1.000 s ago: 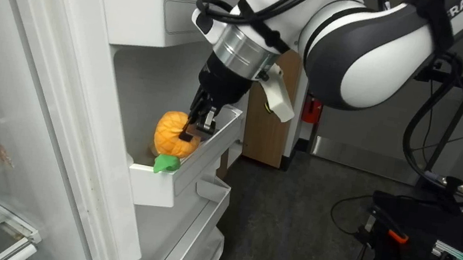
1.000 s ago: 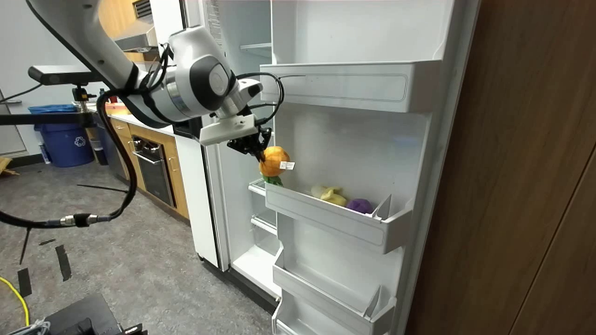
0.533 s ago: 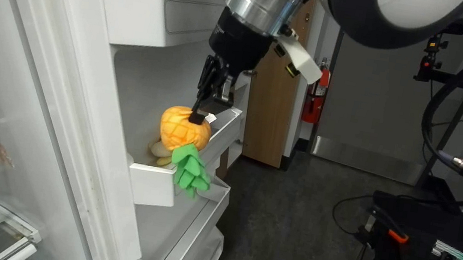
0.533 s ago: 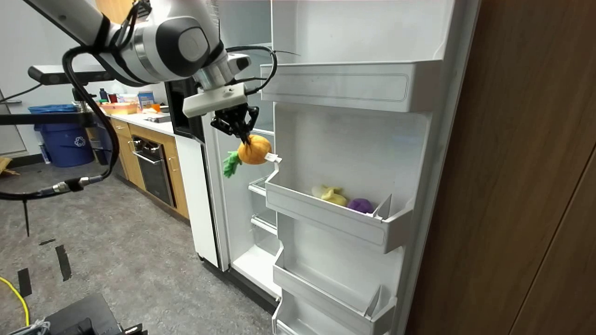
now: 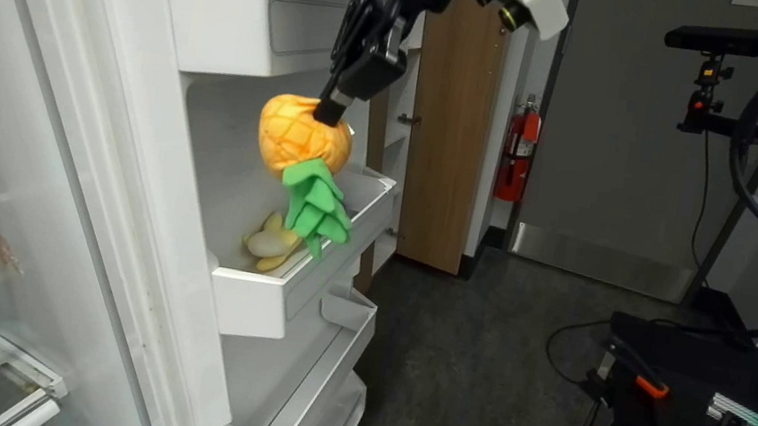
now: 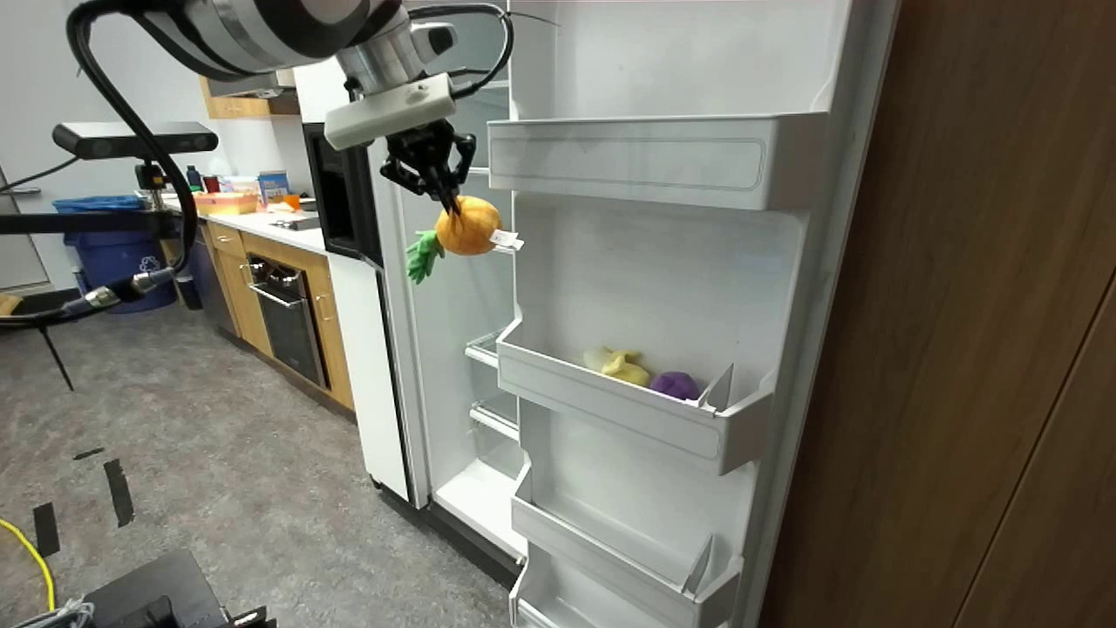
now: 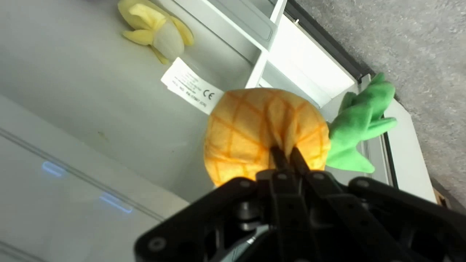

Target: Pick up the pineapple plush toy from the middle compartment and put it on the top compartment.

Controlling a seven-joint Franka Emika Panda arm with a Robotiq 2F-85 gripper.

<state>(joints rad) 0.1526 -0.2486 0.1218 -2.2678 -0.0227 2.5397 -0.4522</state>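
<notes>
In exterior view, black two-fingered gripper (image 6: 452,210), pinched narrow, holds orange-yellow plush pineapple toy (image 6: 476,228) with green leaves. Toy, freshly raised, hangs above rim level of white plastic middle bin (image 6: 610,406); pick looks done. Yellow plush banana (image 6: 625,371) lies inside. Above, reaching farther right: long white plastic top bin (image 6: 641,166), rim higher than toy; more lift likely needed.
</notes>
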